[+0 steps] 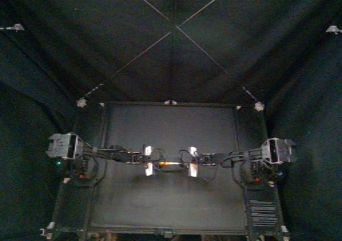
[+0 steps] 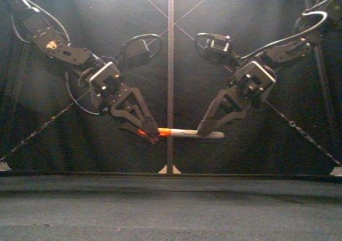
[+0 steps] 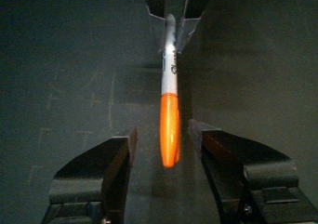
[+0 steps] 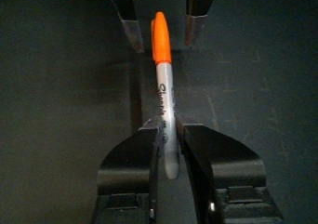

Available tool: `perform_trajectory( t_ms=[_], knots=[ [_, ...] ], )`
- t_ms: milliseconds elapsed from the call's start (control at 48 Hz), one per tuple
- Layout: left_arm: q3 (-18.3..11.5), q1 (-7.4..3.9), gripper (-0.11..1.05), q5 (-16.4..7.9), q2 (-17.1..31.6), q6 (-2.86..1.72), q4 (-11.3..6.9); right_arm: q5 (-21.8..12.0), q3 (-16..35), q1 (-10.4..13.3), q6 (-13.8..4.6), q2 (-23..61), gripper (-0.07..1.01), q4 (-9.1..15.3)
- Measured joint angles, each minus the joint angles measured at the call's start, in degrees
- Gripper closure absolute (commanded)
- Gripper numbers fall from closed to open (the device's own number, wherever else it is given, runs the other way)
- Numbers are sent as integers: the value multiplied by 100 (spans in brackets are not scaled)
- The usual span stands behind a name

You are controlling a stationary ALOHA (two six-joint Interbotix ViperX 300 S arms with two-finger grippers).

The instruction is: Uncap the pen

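Pen (image 2: 195,134) — aloft in right fingers (image 4: 125,164)

The left arm (image 2: 83,61) and right arm (image 2: 267,57) are black, each built of boxy jointed segments. Black cables (image 2: 138,47) loop loosely beside the upper segments. Seen from above, each base (image 1: 63,145) is a grey block. The left gripper (image 3: 168,139) and right gripper (image 4: 168,135) each carry two thick black jaws, blocky at the root, narrower toward the tip, with flat inner faces. A pale cross-plate (image 1: 151,158) spans each gripper.
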State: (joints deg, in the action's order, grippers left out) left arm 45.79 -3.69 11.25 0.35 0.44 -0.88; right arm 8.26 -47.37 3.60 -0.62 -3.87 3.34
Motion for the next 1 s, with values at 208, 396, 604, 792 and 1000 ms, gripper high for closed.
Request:
perform_trajectory(
  t_ms=[208, 396, 604, 792, 1000],
  knots=[
    [-35, 0, 33, 0, 0, 0, 132, 0, 0, 0, 0, 9, 38, 0],
    [-35, 0, 43, -70, 0, 0, 167, 0, 0, 9, 18, 0, 38, 0],
    [-44, 0, 43, -316, -18, -9, 167, 26, -53, 18, 18, -35, 38, -18],
    [44, 0, 43, -343, -185, -9, 167, 44, -193, 9, 9, -229, 38, -79],
    [387, -26, 43, -404, -396, -18, 176, -26, -536, 26, 0, -527, 38, -176]
  ],
)
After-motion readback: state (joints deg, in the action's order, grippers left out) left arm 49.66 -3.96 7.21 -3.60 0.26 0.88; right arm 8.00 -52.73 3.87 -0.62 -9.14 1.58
